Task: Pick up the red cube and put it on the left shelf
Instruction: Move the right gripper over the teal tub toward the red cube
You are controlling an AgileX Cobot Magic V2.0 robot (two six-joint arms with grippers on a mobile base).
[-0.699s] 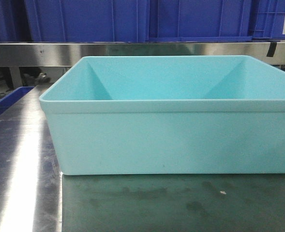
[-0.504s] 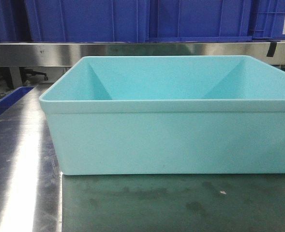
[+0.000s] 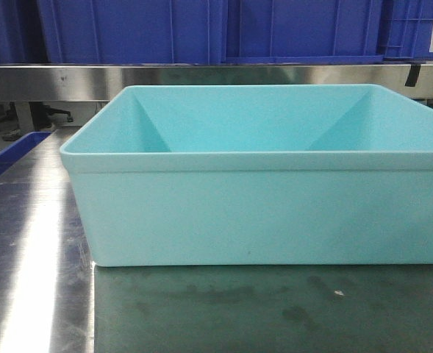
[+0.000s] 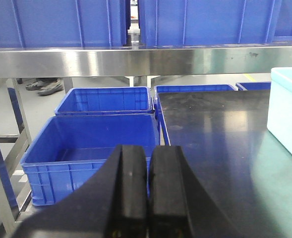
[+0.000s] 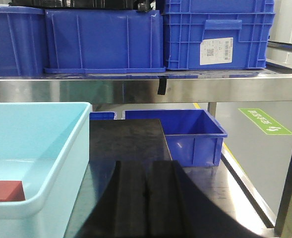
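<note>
The left gripper (image 4: 148, 154) is clenched: its two black fingers press together with only a thin seam between them, and they hold nothing and touch nothing. The right gripper (image 5: 146, 169) is the same, with its fingers pressed flat against each other and nothing between them. The red cube (image 5: 6, 191) lies on the floor of the pale turquoise tub (image 5: 61, 148), at about 8 o'clock from the right gripper and well apart from it. The left frame edge cuts off part of the cube. The tub stands on the dark table top (image 5: 128, 144). In the front view the tub's near wall hides its floor, so the cube cannot be seen there, and the tub's right end runs out of frame. The left shelf (image 4: 136, 62) crosses at 12 o'clock as a brushed steel rail carrying deep-blue ribbed crates (image 4: 61, 22), whose tops are cropped. More open blue crates (image 4: 93, 144) sit lower down, at about 10 o'clock from the left gripper. One crate on the shelf bears a white label (image 5: 216, 51) whose print is too small to read.
</note>
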